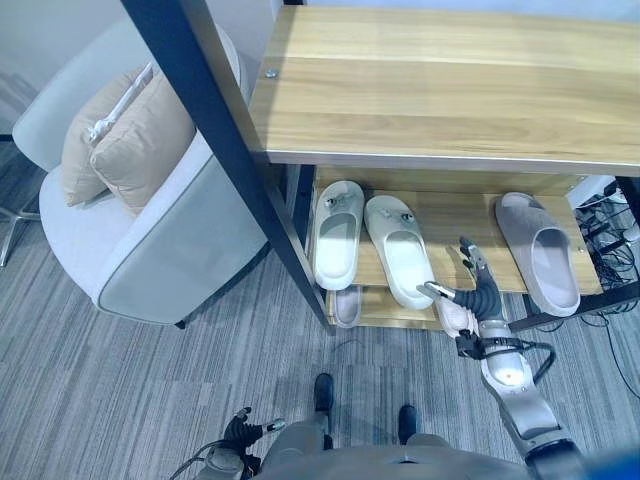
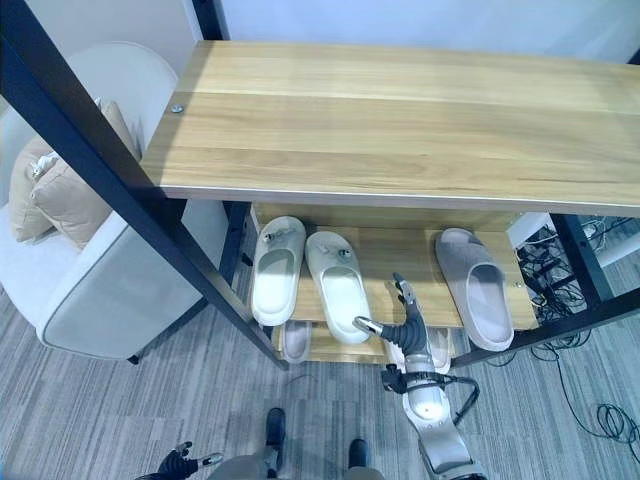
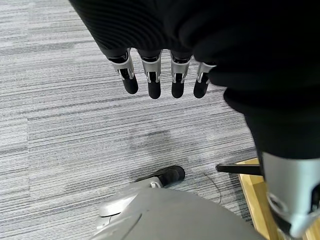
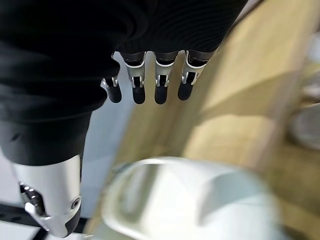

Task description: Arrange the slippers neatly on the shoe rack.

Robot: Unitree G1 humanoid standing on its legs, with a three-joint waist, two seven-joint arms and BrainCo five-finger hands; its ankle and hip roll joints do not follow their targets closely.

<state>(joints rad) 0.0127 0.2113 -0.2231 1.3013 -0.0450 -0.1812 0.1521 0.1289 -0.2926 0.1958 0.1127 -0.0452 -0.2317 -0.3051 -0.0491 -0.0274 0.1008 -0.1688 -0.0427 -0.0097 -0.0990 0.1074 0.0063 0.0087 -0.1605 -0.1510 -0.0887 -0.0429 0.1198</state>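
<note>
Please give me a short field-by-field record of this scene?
rack: wooden shelves, dark frame
white pair: side by side on middle shelf, left part
grey slipper: same shelf, right part
lower shelf: three slippers partly visible
right hand: open, raised before middle shelf
left hand: open, low over carpet
armchair: left of rack, two cushions

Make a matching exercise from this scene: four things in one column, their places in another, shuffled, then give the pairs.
Things:
1. grey slipper
2. white slippers
3. cushions
4. right hand

Places:
A. on the armchair
B. side by side at the shelf's left end
C. alone at the shelf's right end
D. open, in front of the shelf between the slippers

Pairs: 1-C, 2-B, 3-A, 4-D
</note>
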